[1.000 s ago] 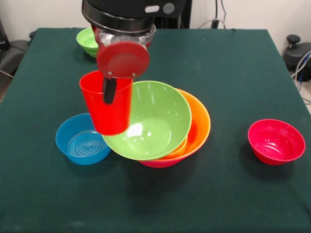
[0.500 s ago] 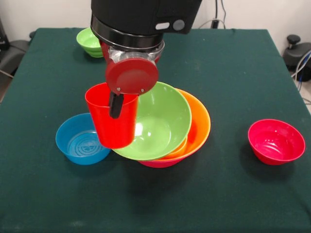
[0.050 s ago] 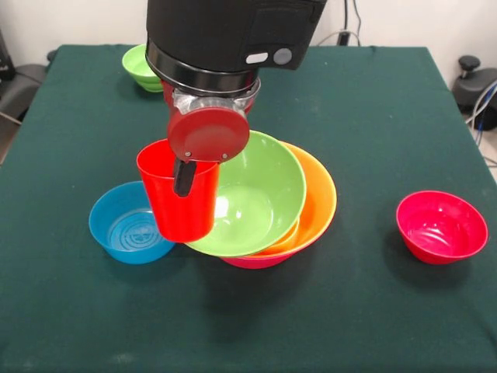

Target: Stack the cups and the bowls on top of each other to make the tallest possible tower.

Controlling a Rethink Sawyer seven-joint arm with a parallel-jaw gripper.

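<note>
Gripper [image 3: 185, 172] clamped on red cup [image 3: 178, 200]: one dark finger [image 3: 183, 177] down the cup's outer wall, the other hidden inside. Cup held clear of the table, tilted, open end up.

Tower [image 3: 264, 210] just beside the cup, toward the red bowl: green bowl [image 3: 252, 194] tipped on top, two nested orange bowls [image 3: 317, 203] under it, pink bowl [image 3: 248, 262] as base, only its lower edge showing. Four layers stacked so far, nothing taller.

Blue bowl [image 3: 128, 224] on the cup's other side, partly under it, loose on the table [image 3: 365, 101]. Red bowl [image 3: 440, 226] well apart beyond the tower, loose. Small green bowl [image 3: 141, 67] behind the arm, loose.

Remaining, by judgement: seat the red cup, then add three small bowls. Other cups not visible. Roughly a third done. Tilted green bowl likely a poor seat for anything above.
</note>
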